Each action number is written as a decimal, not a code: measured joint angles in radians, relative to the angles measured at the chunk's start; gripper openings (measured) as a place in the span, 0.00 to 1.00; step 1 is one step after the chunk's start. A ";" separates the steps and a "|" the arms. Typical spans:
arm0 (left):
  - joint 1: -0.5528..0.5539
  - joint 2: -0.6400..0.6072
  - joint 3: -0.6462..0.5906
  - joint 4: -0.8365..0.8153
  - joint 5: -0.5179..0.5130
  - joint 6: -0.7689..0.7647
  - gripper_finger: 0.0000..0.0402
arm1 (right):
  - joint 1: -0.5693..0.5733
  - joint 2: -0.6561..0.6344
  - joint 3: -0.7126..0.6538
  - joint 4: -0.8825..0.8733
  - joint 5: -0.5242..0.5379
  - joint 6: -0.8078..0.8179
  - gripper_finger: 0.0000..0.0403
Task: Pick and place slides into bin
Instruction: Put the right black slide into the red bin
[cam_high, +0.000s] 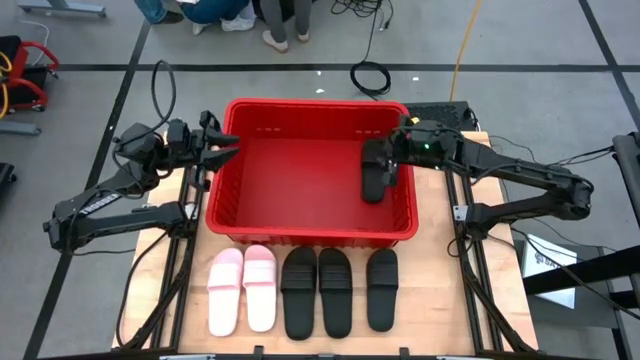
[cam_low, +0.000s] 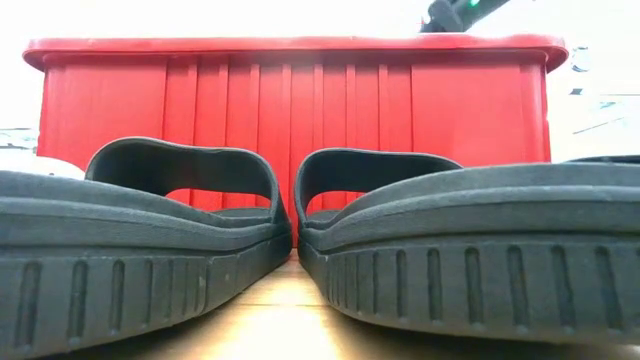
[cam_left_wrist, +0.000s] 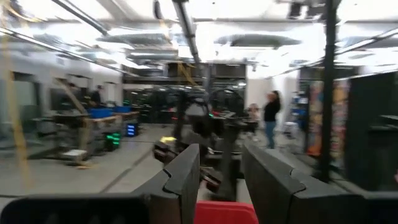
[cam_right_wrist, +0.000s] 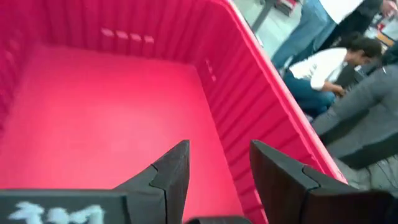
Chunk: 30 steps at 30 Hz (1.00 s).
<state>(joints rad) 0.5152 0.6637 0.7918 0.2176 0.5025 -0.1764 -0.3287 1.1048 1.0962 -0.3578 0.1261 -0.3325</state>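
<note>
The right gripper (cam_high: 372, 160) hangs over the right side of the red bin (cam_high: 230, 215), and one black slide (cam_high: 375, 180) sits inside the bin just below it; the fingers (cam_right_wrist: 171, 177) are spread a bit with bare red floor showing between them, and I cannot tell if they touch the slide. The left gripper (cam_high: 228, 145) waits just outside the bin's left wall, partly open with nothing in it. On the table in front of the bin lie two pink slides (cam_high: 243, 288) and three black slides (cam_high: 335, 290) in a row
</note>
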 joint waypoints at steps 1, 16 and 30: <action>0.000 0.000 0.000 0.000 0.022 -0.014 0.32 | 0.015 -0.008 0.000 0.004 0.000 0.010 0.39; -0.184 0.013 0.000 -0.005 0.077 -0.008 0.32 | 0.258 -0.071 -0.001 0.079 -0.001 0.198 0.39; -0.428 0.093 0.000 0.024 0.018 0.077 0.32 | 0.465 -0.054 -0.001 0.158 -0.304 0.270 0.39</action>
<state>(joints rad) 0.0876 0.7569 0.7918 0.2418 0.5204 -0.0994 0.1360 1.0510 1.0954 -0.1996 -0.1780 -0.0624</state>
